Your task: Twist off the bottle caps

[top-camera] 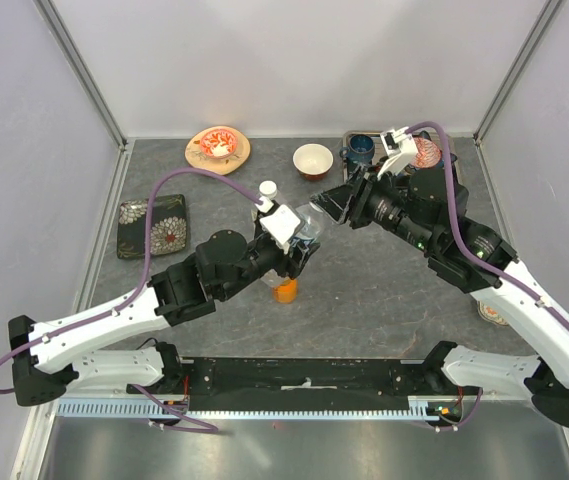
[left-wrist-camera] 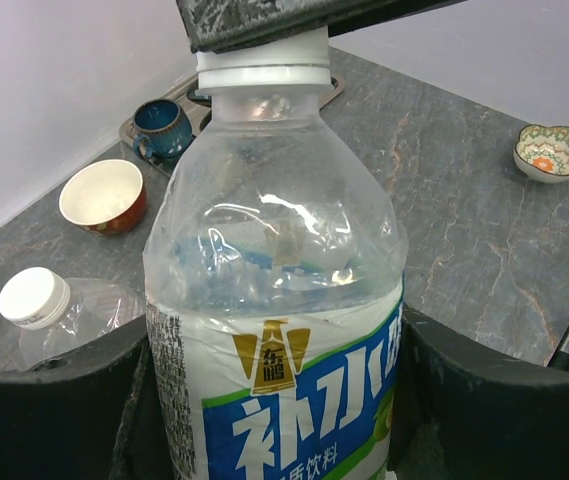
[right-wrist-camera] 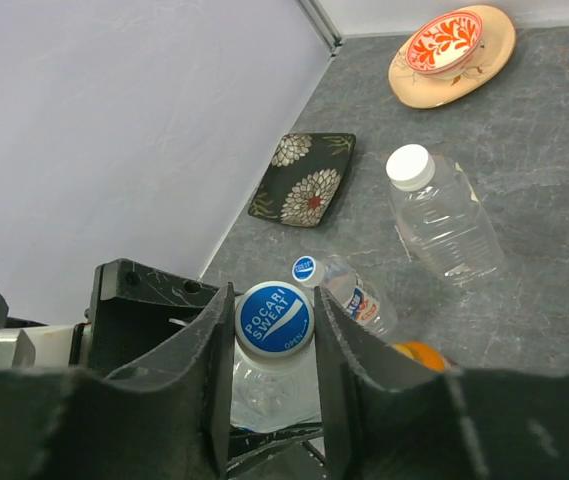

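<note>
My left gripper is shut on a short clear bottle with a blue label and holds it off the table. My right gripper is shut on its blue-topped cap, one finger on each side. The cap's white side shows in the left wrist view. A second short blue-labelled bottle stands below on the table. The orange bottle stands under the grippers. The taller clear bottle stands upright, white cap on.
A tan plate with a red-patterned bowl, a white bowl and a blue mug stand along the back. A dark floral square dish lies at the left. A small patterned bowl sits at the right under my right arm.
</note>
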